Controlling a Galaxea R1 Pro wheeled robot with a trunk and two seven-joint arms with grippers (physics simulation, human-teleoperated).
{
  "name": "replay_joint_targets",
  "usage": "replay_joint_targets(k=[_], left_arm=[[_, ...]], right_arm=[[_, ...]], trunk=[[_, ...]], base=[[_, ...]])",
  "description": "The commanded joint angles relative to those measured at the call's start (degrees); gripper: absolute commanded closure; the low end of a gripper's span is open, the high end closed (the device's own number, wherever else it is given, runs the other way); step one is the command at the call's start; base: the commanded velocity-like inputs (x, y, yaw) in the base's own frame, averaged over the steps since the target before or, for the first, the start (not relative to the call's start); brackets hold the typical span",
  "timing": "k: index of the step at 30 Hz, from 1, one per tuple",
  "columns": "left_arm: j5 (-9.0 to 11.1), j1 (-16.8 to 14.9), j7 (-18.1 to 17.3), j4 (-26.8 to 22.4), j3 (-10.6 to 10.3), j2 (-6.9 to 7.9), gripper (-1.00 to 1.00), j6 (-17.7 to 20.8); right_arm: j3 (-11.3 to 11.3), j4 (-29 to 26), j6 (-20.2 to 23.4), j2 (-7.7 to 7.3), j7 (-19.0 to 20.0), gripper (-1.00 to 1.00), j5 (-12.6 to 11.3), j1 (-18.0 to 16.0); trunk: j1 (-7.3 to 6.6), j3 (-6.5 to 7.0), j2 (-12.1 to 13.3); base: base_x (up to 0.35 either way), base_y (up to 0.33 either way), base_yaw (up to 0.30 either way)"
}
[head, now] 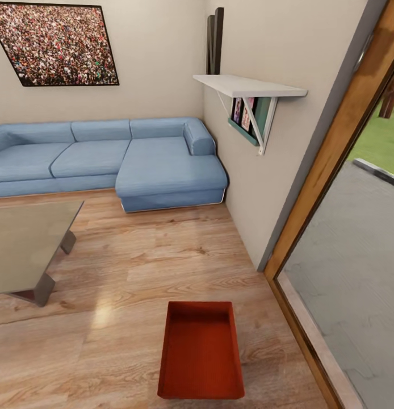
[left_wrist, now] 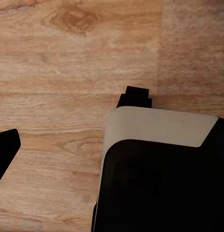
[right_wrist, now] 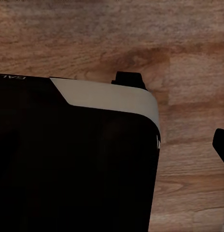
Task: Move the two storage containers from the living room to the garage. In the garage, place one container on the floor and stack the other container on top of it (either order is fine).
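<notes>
One orange-red storage container (head: 201, 355) lies open side up on the living room's light wood-plank floor (head: 134, 267), near the bottom middle of the head view and just left of the glass door. It is empty. In the left wrist view one dark fingertip (left_wrist: 6, 147) of my left gripper stands at the picture's edge over bare planks. A dark fingertip (right_wrist: 221, 145) of my right gripper likewise sits at the edge of the right wrist view. Both grippers hold nothing and hang beside my own black-and-white body (left_wrist: 160, 179). The garage is out of view.
A blue sectional sofa (head: 106, 159) lines the far wall. A glass coffee table (head: 26, 244) stands at the left. A white wall shelf (head: 248, 86) juts out at the right, above the floor. The wood-framed glass door (head: 333, 170) runs along the right side.
</notes>
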Motion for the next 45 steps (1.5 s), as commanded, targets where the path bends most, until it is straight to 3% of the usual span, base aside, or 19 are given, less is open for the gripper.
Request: replay_joint_targets(k=[1, 23, 45], left_arm=[[0.6, 0.0, 0.2, 0.0, 0.0, -0.01, -1.00, 0.1], [0.6, 0.0, 0.2, 0.0, 0.0, 0.04, -1.00, 0.2], [0.2, 0.0, 0.1, 0.0, -0.1, 0.20, -1.00, 0.0]], right_arm=[[0.5, 0.2, -0.3, 0.05, -0.1, -1.00, -0.5, -0.1], [0.5, 0.2, 0.1, 0.05, -0.1, -1.00, -0.4, 0.0], [0.5, 0.2, -0.4, 0.05, -0.1, -1.00, -0.3, 0.0]], trunk=[[0.00, -0.04, 0.0], [0.00, -0.12, 0.0], [0.00, -2.06, 0.0]], base=[[0.000, 0.000, -0.042], [0.000, 0.000, -0.003], [0.000, 0.000, 0.000]])
